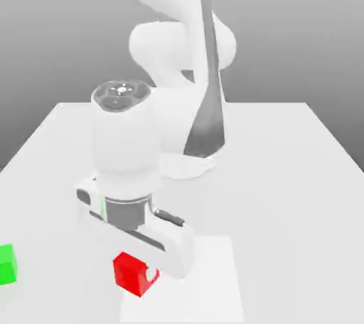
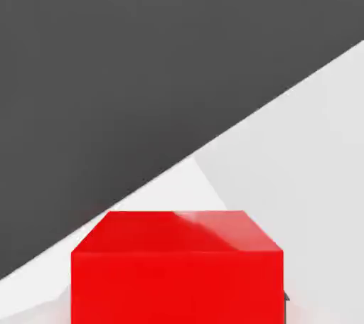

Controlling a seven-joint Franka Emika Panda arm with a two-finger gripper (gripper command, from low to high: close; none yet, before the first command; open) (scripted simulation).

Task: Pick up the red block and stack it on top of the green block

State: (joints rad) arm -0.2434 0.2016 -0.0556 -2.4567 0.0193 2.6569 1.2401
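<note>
The red block (image 1: 132, 271) sits near the table's front edge, just below my gripper (image 1: 146, 267), whose white hand is tilted low over it. In the hand view the red block (image 2: 178, 269) looms very close, its top face and one side face showing. The green block (image 1: 7, 264) rests on the table at the exterior view's far left, well apart from the red block and partly cut off by the frame edge.
The white table (image 1: 284, 173) stretches back to the arm's base (image 1: 186, 165). A lighter rectangular patch (image 1: 213, 280) lies on the table under the hand. In the hand view the table's edge runs diagonally against a dark background (image 2: 142, 67).
</note>
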